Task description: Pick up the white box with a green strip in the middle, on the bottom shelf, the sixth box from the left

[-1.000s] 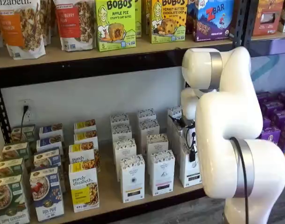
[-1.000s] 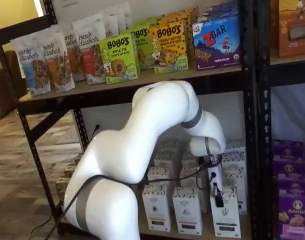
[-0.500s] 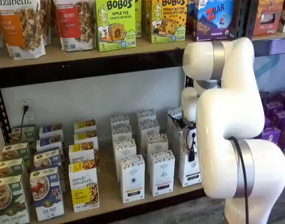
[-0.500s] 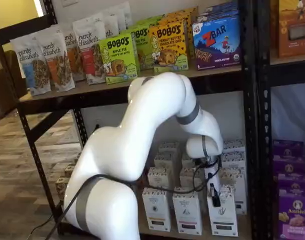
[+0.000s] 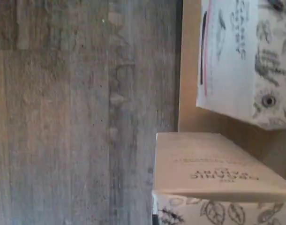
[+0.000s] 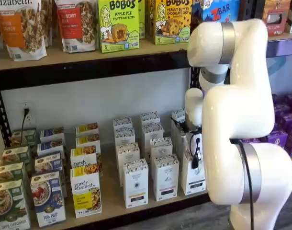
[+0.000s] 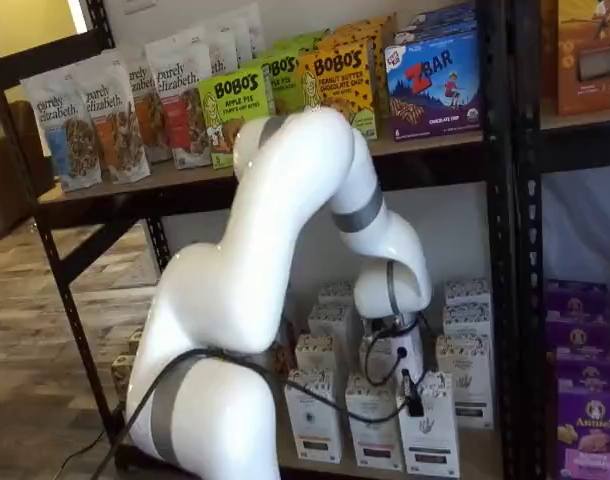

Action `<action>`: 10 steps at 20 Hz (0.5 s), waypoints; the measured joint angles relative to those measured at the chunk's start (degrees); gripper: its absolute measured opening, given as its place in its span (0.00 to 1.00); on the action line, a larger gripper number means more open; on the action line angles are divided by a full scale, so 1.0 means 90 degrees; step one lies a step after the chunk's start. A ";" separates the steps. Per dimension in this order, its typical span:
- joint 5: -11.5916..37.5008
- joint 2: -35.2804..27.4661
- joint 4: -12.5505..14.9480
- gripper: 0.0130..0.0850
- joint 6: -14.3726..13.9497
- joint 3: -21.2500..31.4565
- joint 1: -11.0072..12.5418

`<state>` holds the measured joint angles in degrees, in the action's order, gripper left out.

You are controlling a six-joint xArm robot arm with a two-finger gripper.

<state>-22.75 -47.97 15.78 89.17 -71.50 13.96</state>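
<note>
Presently: tall narrow white carton (image 7: 430, 435) stood upright, clamped in black-fingered pincer (image 7: 415, 407), just before tan wooden bottom shelf (image 6: 112, 201).

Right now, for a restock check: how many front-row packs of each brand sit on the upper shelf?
Purely Elizabeth bags: 3
Bobo's boxes: 2
Z Bar boxes: 1
Total: 6
</note>
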 joint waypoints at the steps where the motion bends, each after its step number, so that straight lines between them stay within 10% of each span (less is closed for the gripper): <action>1: 0.0067 0.0145 0.0097 0.39 -0.0112 0.0186 -0.0015; 10: 0.0348 0.1479 0.1647 0.39 -0.1687 0.1733 -0.0124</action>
<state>-19.62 -34.66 30.60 73.99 -55.91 12.85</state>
